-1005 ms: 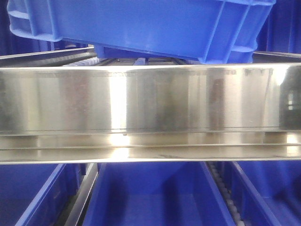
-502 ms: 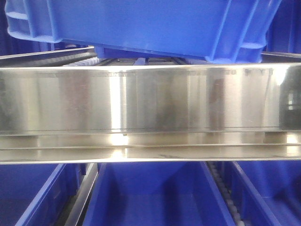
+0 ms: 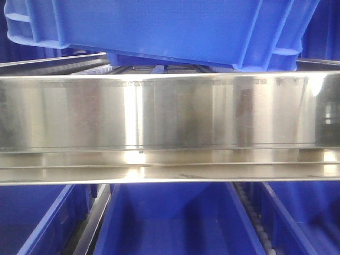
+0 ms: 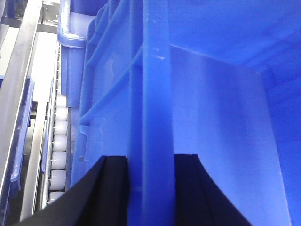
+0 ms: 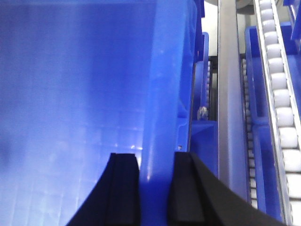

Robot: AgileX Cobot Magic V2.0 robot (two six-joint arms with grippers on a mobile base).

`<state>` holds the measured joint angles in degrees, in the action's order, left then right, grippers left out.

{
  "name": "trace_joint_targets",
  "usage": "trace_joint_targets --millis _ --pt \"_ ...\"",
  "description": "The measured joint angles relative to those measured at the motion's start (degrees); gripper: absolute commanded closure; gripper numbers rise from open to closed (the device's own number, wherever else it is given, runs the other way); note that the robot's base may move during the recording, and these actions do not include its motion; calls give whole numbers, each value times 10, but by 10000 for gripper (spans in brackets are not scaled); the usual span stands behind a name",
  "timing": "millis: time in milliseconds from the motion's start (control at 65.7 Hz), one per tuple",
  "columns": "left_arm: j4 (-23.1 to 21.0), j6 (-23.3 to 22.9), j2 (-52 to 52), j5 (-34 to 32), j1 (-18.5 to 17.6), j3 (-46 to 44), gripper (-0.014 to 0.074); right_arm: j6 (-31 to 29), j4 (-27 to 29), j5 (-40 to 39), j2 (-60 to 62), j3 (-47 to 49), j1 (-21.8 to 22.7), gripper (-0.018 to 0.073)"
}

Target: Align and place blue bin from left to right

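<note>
While jaws clamp it, blue bin tilted

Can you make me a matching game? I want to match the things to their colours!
Things:
1. bin
2. rail
3. rollers
4. left claw

Colours:
A. white
B. black
C. blue
D. shiny silver

Pairs: 1-C, 2-D, 3-A, 4-B
</note>
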<state>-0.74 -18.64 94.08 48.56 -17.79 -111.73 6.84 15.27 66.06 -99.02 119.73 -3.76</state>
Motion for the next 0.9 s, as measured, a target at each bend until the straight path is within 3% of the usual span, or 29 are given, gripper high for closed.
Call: trace_joint_targets --millis 898 --pt "-18 -1 -55 21 0 0 708 1 11 -1 66 13 0 631"
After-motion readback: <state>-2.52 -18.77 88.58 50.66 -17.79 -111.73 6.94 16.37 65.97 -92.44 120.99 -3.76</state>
